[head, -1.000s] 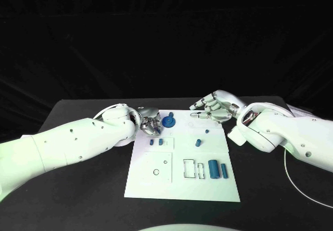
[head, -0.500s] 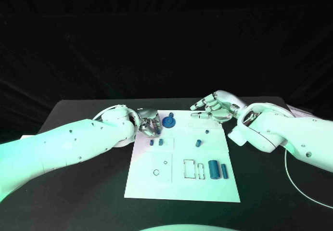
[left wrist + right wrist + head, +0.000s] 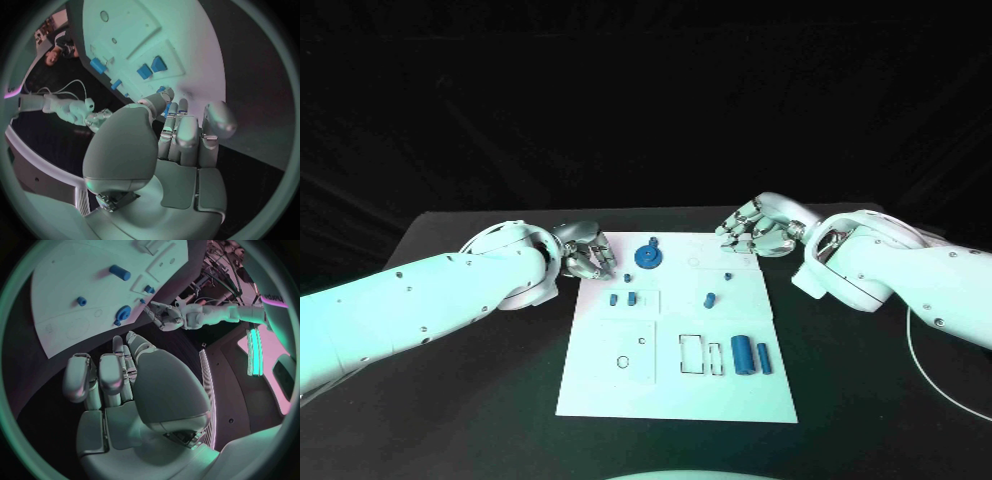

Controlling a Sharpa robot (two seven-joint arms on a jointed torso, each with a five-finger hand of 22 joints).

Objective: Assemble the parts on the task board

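The white task board [image 3: 678,385] lies in the middle of the table. A blue gear [image 3: 648,257] stands at its far edge, with small blue parts [image 3: 623,298] and a short peg [image 3: 711,298] nearer. A thick blue cylinder [image 3: 743,355] and a slim one [image 3: 763,355] lie at the near right. My left hand [image 3: 586,258] hovers just off the board's far left corner, fingers loosely bent and holding nothing. My right hand [image 3: 759,233] hovers at the far right corner, also holding nothing. The left wrist view shows my fingers [image 3: 181,135] bare, with the board [image 3: 156,35] beyond. In the right wrist view the gear [image 3: 123,314] sits past my bare fingers [image 3: 106,375].
Black table [image 3: 459,400] surrounds the board on all sides. A white cable [image 3: 923,375] runs along the table at the right. Outlined empty slots [image 3: 701,352] and a small ring [image 3: 623,359] mark the board's near half.
My left hand has drawn back leftward from the blue gear, which stays on the board. My right hand has pulled back to the right and tucked in its extended finger.
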